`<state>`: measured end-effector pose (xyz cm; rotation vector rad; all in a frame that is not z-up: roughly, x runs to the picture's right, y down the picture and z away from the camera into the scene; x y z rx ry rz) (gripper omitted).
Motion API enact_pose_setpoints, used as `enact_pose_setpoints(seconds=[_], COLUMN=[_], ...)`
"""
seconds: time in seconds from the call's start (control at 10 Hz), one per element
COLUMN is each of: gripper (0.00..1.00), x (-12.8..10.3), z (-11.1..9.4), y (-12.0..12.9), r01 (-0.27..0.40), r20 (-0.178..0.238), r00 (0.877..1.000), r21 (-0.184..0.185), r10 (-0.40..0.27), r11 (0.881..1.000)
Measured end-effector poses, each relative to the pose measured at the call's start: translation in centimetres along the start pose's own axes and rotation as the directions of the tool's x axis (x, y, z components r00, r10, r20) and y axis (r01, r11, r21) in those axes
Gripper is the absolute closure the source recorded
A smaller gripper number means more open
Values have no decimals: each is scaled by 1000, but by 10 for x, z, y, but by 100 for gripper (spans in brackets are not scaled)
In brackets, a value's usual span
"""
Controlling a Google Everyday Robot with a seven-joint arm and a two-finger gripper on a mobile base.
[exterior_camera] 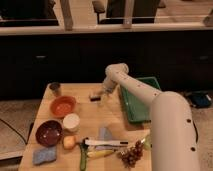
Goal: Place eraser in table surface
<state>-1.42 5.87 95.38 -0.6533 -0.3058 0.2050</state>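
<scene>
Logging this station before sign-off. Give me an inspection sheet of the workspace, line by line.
Surface: pale wooden table, crowded with small items.
Job's things: eraser lying flat on the table near the far edge.
Clutter: green tray, orange bowl, dark red bowl, white cup, metal cup, blue-grey sponge, grapes, knife.
End effector: end effector low, just right of the eraser.
Cables: dark cord on the floor, left of the table.
Surroundings: dark cabinets behind the table.
</scene>
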Motion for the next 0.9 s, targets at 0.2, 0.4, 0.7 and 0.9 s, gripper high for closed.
enact_pose_setpoints(seconds=[0.2,0.4,0.7,0.9], gripper=[20,24,54,79], x=[-3,-2,-2,0], z=[7,12,16,17], y=[1,2,2,4], r01=[5,4,1,-3], r20=[-9,-17,-24,-36], r00=[1000,1000,1000,999], r21=[-17,-33,-48,-61], r10=[-5,-4,-2,1], r11=[1000,999,999,998])
